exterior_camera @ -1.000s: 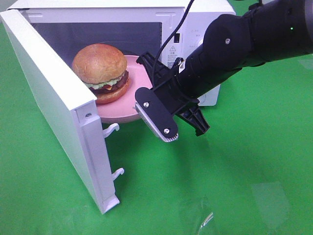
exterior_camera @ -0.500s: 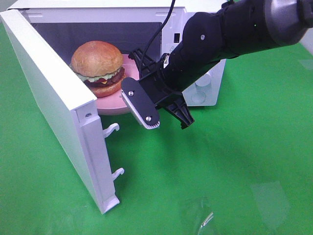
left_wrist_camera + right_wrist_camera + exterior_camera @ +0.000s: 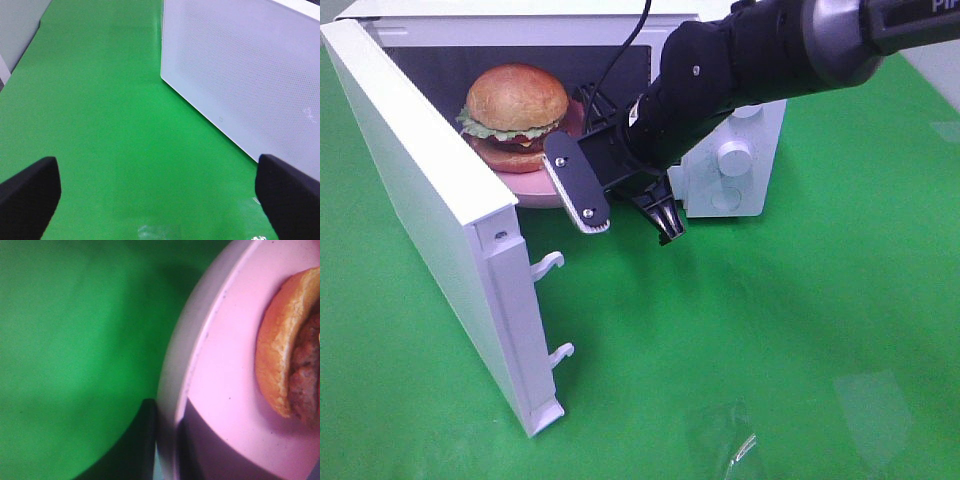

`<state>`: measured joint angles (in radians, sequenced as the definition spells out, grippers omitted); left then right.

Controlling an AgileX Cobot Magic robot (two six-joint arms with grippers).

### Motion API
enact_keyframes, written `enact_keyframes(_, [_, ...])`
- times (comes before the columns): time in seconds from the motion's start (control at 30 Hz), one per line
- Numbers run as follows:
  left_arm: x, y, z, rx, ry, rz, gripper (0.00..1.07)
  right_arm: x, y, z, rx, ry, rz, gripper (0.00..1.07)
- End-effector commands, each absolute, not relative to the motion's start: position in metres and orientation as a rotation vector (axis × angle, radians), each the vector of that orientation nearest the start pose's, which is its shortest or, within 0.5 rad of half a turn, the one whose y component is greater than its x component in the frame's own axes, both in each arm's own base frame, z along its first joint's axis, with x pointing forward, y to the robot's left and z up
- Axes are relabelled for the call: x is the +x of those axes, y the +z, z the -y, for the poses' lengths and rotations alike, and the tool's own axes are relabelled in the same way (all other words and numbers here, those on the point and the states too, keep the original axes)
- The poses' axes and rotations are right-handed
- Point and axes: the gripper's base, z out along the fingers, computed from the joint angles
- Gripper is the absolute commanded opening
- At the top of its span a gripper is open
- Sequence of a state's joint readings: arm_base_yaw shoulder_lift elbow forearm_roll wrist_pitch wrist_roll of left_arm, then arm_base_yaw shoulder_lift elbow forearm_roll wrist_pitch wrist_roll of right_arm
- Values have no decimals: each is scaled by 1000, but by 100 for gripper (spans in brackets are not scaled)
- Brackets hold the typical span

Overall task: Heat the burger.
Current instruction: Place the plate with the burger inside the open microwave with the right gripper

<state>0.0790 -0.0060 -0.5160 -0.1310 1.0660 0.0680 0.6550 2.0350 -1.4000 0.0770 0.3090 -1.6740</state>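
Two grippers are in view. Outside the microwave (image 3: 730, 170), off its left side, the left gripper (image 3: 160, 200) is held spread wide over the green cloth (image 3: 100, 125) with nothing between its fingers. A white meshed panel seen beside it is judged to be the outer face of the open door (image 3: 420, 190). Inside the microwave, towards its left, the burger (image 3: 517, 115) is seated upright on the pink plate (image 3: 525, 190), whose front rim is at the microwave's mouth. The burger is judged light, soft and loosely stacked. Its bun, lettuce and patty could be crushed or slid apart by a direct pinch, so it is best taken by the plate, which is stiff and smooth. At the front of the microwave, the right gripper (image 3: 166, 440) is pressed nearly together on the plate's rim, with a finger on either face. The burger is not touched by it and lies just beyond the fingers, deeper into the microwave, with bare plate between. The plate should be kept level, since the burger is judged liable to slide
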Motion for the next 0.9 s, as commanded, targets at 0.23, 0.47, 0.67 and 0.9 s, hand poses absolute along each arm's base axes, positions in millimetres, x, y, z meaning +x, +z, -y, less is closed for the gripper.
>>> enact_keyframes(0.23, [-10,281,11,-7,-60,-2006,98,376,195,-288,-2082,-432,-1099,0])
enact_keyframes(0.47, [-10,281,11,-7,-60,-2006,98,389,192,-294,-2033,-423,-1177,0])
enact_keyframes(0.67, [-10,281,11,-7,-60,-2006,98,396,186,-299,-2035,-415,-1204,1])
enact_keyframes(0.9, [-10,281,11,-7,-60,-2006,98,403,179,-304,-2019,-405,-1224,1])
